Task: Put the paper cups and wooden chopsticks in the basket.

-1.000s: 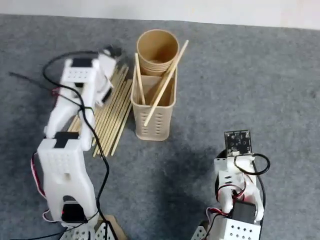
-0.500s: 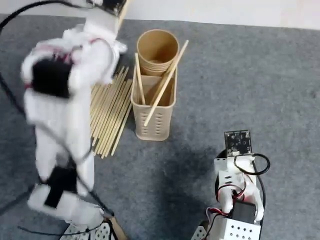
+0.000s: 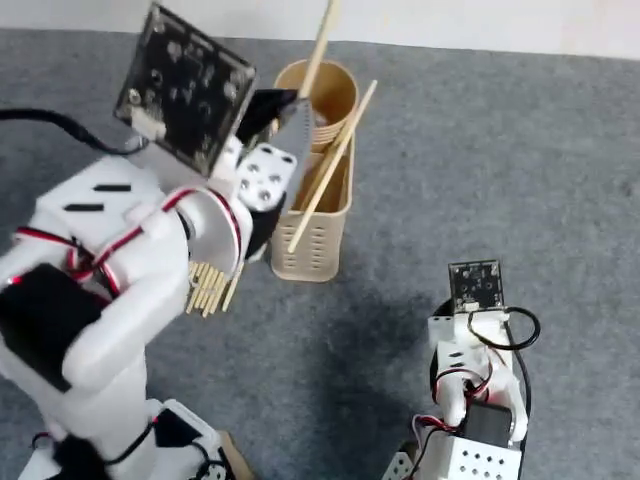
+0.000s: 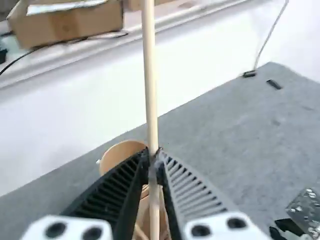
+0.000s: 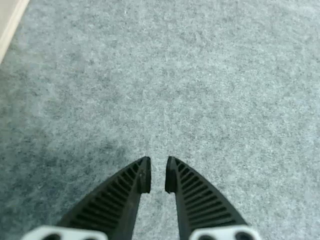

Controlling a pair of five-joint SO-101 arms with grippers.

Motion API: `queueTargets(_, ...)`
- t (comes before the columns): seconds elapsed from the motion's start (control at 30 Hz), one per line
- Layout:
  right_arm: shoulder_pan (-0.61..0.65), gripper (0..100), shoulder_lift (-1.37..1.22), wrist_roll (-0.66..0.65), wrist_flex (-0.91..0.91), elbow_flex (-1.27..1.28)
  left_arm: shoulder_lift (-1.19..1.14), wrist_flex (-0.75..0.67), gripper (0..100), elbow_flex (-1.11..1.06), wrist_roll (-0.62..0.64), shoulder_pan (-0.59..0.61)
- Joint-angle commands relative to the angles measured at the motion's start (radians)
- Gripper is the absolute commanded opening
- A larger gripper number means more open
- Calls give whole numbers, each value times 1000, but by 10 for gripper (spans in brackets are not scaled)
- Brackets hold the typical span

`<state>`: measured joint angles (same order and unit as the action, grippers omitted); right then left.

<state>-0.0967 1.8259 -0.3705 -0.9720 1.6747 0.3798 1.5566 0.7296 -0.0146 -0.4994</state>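
My left gripper is shut on one wooden chopstick, held upright high over the basket. From above, the left gripper holds that chopstick over the paper cups. The cups stand stacked in the far end of the beige slotted basket. Other chopsticks lean inside the basket. The rim of a paper cup shows just beyond the jaws. Loose chopsticks lie on the carpet left of the basket, mostly hidden by the left arm. My right gripper is slightly open over bare carpet.
Grey carpet covers the table, with free room right of the basket. The right arm sits folded at the near right. A white wall edge runs along the far side.
The left arm has risen from the chopstick pile and swung toward the basket, carrying one chopstick over the cups. The right arm has not moved.
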Motion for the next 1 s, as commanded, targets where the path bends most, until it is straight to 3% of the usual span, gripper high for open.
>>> queueTargets(0.0, 7, 67, 10, -9, 16, 130, 206, -226, 3, -361, -31, -70)
queueTargets(0.2, 7, 67, 10, -9, 16, 130, 309, -827, 4, -935, 14, 67)
queueTargets(0.27, 7, 67, 10, -9, 16, 130, 309, -921, 4, -1010, 15, 87)
queueTargets(0.57, 7, 67, 10, -9, 18, 130, 317, -934, 8, -1210, 12, 140)
queueTargets(0.67, 7, 67, 10, -9, 16, 130, 318, -933, 111, -1254, 15, 191)
queueTargets(0.77, 7, 67, 10, -9, 16, 130, 320, -930, 202, -1260, 15, 242)
queueTargets(0.97, 7, 67, 10, -9, 15, 130, 320, -884, 181, -1156, 14, 397)
